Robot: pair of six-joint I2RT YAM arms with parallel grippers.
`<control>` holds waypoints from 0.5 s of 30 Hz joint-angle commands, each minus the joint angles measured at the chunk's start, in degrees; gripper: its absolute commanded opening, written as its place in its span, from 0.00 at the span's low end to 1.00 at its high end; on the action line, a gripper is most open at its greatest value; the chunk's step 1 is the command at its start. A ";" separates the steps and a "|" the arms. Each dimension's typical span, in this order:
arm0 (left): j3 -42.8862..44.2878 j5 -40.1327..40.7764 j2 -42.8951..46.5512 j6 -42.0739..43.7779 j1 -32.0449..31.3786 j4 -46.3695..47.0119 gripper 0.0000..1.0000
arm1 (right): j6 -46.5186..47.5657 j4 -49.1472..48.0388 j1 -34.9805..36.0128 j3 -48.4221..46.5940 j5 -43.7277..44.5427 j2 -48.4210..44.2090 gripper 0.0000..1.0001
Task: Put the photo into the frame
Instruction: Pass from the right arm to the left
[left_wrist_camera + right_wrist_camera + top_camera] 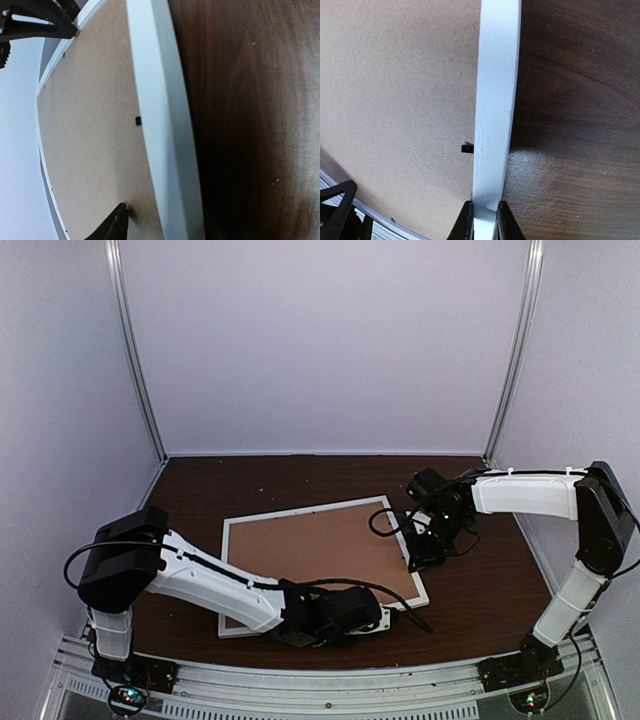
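Top external: dark wood tabletop (480, 590), pale walls (320, 340), frame (300, 511) prob. face-down

Looks like smooth white paint on the frame (492, 100), soft satin sheen. Matt tan fibreboard for the board (395, 90), finely speckled, zero shine. Dark wood grain on the tabletop (580, 100), semi-gloss, with hairline scratches. Smooth white plastic on the arms (200, 575), matt black on the little tab (467, 148).
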State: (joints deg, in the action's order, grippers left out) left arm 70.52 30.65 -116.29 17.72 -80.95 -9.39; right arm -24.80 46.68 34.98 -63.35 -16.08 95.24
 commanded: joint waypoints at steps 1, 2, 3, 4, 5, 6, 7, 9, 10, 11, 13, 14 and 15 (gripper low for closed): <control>0.63 0.94 -2.10 -0.08 -0.95 -3.82 0.47 | 1.40 -0.60 0.17 0.10 -2.24 -0.90 0.00; 0.87 1.32 -2.03 -0.32 -1.12 -4.22 0.43 | 1.48 -0.46 0.17 0.09 -2.31 -0.79 0.00; 1.11 1.64 -1.97 -0.38 -1.34 -4.53 0.39 | 1.55 -0.34 0.17 0.00 -2.44 -0.72 0.00; 1.31 1.94 -1.90 -0.50 -1.40 -4.83 0.36 | 1.63 -0.28 0.17 -0.04 -2.64 -0.55 0.00; 1.59 2.09 -1.72 -0.65 -1.56 -5.24 0.32 | 1.68 -0.19 0.17 -0.08 -2.80 -0.50 0.00; 1.82 2.14 -1.55 -0.74 -1.54 -5.49 0.29 | 1.74 -0.23 0.21 -0.04 -2.97 -0.45 0.00; 1.96 2.23 -1.39 -0.85 -1.53 -5.55 0.27 | 1.66 -0.20 0.18 -0.02 -2.93 -0.46 0.01; 2.15 2.58 -1.00 -0.86 -1.58 -5.65 0.23 | 1.51 -0.06 0.17 -0.02 -2.98 -0.63 0.05; 2.22 2.72 -0.82 -0.91 -1.58 -5.69 0.22 | 1.55 0.14 0.17 -0.13 -2.92 -0.78 0.07; 2.25 3.07 -0.62 -0.89 -1.56 -5.74 0.20 | 1.63 0.51 0.15 -0.31 -2.82 -1.07 0.10; 2.42 3.85 -0.02 -0.77 -1.54 -6.27 0.18 | 1.96 1.83 0.09 -0.94 -2.03 -1.78 0.18; 2.48 4.30 0.38 -0.63 -1.53 -6.40 0.16 | 2.22 2.67 0.02 -1.43 -1.52 -2.27 0.23; 2.62 4.63 0.75 -0.51 -1.55 -6.76 0.15 | 2.49 3.55 -0.06 -2.04 -0.88 -2.98 0.28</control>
State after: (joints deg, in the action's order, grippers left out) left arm 72.07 38.30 -116.68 16.82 -83.64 -11.22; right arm -24.27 46.17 34.22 -63.29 -15.99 95.72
